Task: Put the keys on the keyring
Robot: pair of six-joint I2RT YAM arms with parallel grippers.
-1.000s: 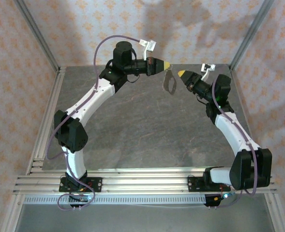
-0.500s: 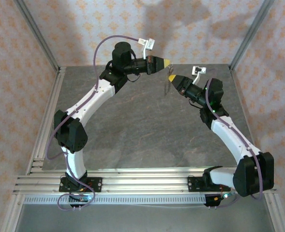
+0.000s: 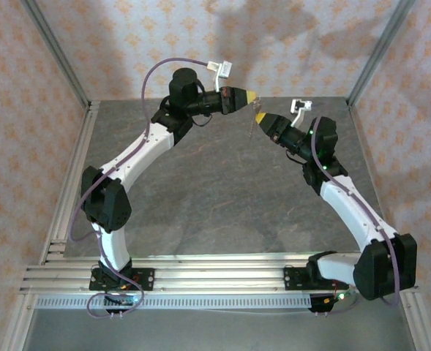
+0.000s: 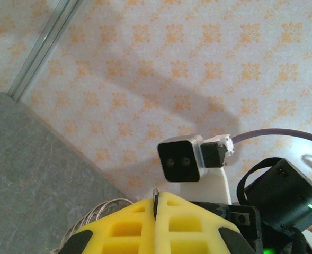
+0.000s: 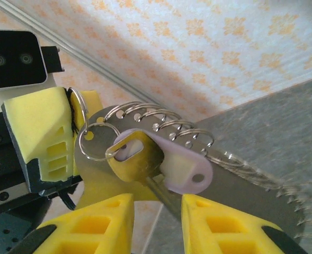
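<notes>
My left gripper (image 3: 252, 96) is raised over the back of the table, shut on the keyring (image 3: 252, 130), which hangs edge-on below it. In the right wrist view the keyring (image 5: 224, 180) is a grey metal strip with a row of wire loops (image 5: 161, 119) and a small round ring (image 5: 80, 144), pinched by the left fingers (image 5: 39, 137). My right gripper (image 5: 157, 203) is part open around the blade of the key (image 5: 182, 166), whose lilac head with a slotted yellowish face rests against the small ring. In the left wrist view a thin metal edge shows between the shut left gripper's (image 4: 157, 203) pads.
The grey table (image 3: 215, 190) is walled by patterned panels with metal frame posts (image 3: 61, 66) at the corners. The two grippers meet tip to tip in the air at the back centre. The right wrist's camera (image 4: 181, 159) sits close ahead of the left fingers.
My right arm has swung left and up, bringing its part-open fingers to the key at the keyring under the left gripper. The keyring has turned from face-on to edge-on. The left arm has barely moved.
</notes>
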